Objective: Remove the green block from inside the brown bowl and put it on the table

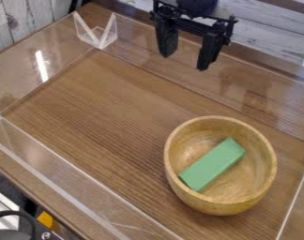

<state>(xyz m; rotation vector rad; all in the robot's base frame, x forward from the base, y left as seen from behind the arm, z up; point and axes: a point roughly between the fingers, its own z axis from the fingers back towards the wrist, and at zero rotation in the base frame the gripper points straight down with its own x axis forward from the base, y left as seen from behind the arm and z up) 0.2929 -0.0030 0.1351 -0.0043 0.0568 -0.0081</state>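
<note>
A flat green block (212, 163) lies slanted on the floor of the brown bowl (261, 184), which sits at the front right of the dark wood-grain table (104, 112). My gripper (189, 52) hangs at the back of the table, well above and behind the bowl, pointing down. Its two black fingers stand apart with nothing between them, so it is open. Neither finger touches the bowl or the block.
Clear acrylic walls (67, 173) edge the table on the front, left and right sides. A clear triangular bracket (95, 30) stands at the back left. Pale whitewashed planks (29, 19) lie beyond the walls.
</note>
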